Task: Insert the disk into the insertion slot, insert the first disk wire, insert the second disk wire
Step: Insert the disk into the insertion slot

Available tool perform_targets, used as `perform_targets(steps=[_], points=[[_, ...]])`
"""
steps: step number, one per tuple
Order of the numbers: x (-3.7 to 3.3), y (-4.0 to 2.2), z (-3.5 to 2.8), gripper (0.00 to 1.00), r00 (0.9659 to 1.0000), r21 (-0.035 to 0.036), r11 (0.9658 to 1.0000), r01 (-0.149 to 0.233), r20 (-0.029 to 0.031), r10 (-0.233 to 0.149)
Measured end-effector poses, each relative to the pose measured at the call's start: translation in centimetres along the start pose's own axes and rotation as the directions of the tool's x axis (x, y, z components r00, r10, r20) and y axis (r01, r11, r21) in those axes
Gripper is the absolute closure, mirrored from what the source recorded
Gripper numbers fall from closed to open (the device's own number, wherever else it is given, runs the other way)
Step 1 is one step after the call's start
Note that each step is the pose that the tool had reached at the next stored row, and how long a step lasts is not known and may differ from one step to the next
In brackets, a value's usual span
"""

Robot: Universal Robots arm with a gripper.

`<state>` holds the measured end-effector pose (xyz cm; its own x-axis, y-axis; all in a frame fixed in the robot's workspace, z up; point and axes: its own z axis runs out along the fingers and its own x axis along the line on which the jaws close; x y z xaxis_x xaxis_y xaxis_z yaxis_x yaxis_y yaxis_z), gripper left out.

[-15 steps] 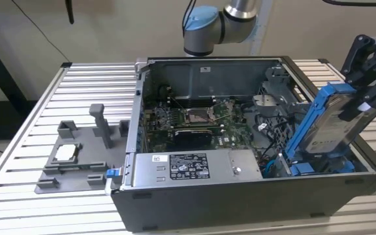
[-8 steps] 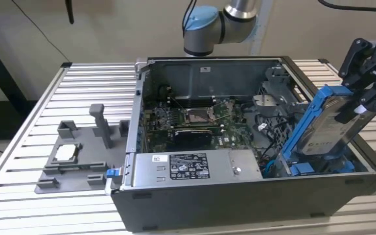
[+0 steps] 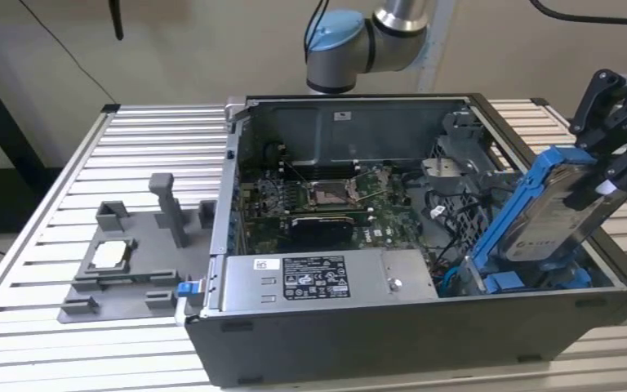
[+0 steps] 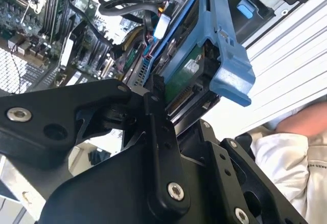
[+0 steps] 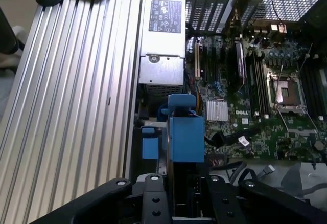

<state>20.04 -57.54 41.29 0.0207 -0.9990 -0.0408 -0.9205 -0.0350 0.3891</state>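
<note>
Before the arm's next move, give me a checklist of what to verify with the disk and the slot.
1. Grip: ok, the hand is shut on the disk at its upper end.
2. Seating: not ok, the disk stands steeply tilted, upper end raised.
3. Lower end lined up with the insertion slot: cannot tell.
4. Path: cannot tell, black cables lie close beside the disk.
5. Person clear: cannot tell, a white sleeve shows nearby.

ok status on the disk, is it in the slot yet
Claw shut on the disk. Disk tilted, lower end at the insertion slot, not seated. Loose black cables close beside it.
</note>
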Motion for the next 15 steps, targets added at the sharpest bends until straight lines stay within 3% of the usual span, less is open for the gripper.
perform_targets(steps=[6, 10, 13, 15], points=[[0.21, -0.14, -0.04, 0.69, 1.0, -0.0001, 1.0, 0.002, 0.005, -0.002], [0.19, 0.27, -0.21, 0.69, 1.0, 0.0008, 1.0, 0.004, 0.0079, -0.004], [0.18, 0.88, -0.02, 0.69, 1.0, 0.0096, 0.9999, 0.004, 0.0071, -0.004], [0.16, 1.22, 0.05, 0.69, 1.0, 0.0199, 0.9998, 0.004, 0.0057, -0.004]])
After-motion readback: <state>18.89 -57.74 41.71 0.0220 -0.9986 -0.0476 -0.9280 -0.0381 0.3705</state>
